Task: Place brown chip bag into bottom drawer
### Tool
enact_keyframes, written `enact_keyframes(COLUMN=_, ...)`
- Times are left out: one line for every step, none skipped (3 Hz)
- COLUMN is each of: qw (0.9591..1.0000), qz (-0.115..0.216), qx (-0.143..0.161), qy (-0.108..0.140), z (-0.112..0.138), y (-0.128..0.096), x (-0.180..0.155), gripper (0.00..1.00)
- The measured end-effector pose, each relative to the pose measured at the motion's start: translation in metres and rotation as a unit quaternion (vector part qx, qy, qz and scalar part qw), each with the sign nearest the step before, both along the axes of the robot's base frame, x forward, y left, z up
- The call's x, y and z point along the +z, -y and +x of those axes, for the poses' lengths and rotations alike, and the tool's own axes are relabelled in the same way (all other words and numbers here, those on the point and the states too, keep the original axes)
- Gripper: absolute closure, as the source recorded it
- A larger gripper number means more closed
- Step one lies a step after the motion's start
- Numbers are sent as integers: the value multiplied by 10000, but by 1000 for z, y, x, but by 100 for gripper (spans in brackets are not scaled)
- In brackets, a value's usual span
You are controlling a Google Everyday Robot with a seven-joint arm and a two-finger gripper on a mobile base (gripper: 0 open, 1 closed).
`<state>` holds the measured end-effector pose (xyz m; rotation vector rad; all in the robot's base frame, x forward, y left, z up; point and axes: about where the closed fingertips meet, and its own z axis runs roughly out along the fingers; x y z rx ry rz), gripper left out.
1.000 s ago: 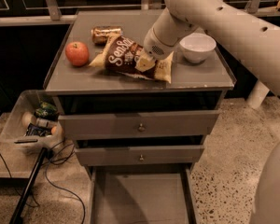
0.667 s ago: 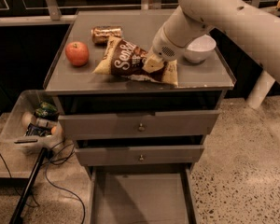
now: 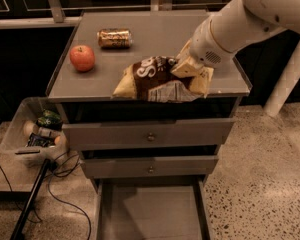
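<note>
The brown chip bag [image 3: 155, 79] is dark brown with pale yellow ends and white lettering. It hangs over the front edge of the grey cabinet top [image 3: 155, 39], held at its right end. My gripper [image 3: 186, 66] is shut on the bag, with the white arm reaching in from the upper right. The bottom drawer [image 3: 150, 214] is pulled open below, showing its flat grey floor. It lies directly under the bag, two drawer fronts lower.
A red apple [image 3: 82, 58] and a small gold can [image 3: 114, 38] sit on the cabinet top at the left. Two knobbed drawers [image 3: 150, 136] are closed. A clear bin of items [image 3: 37, 134] and cables lie on the floor at left.
The gripper has lifted the chip bag and carried it forward to the cabinet's front edge. The white bowl is hidden behind the arm.
</note>
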<state>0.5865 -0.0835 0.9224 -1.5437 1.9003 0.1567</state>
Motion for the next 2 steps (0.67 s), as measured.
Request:
enact_keyframes(qw=9997, qz=44, qx=8, qy=219, z=-37, y=19, x=14, gripper=100)
enact_keyframes(qw=9996, qz=93, qx=36, qy=263, z=-68, y=31, x=16, gripper=100)
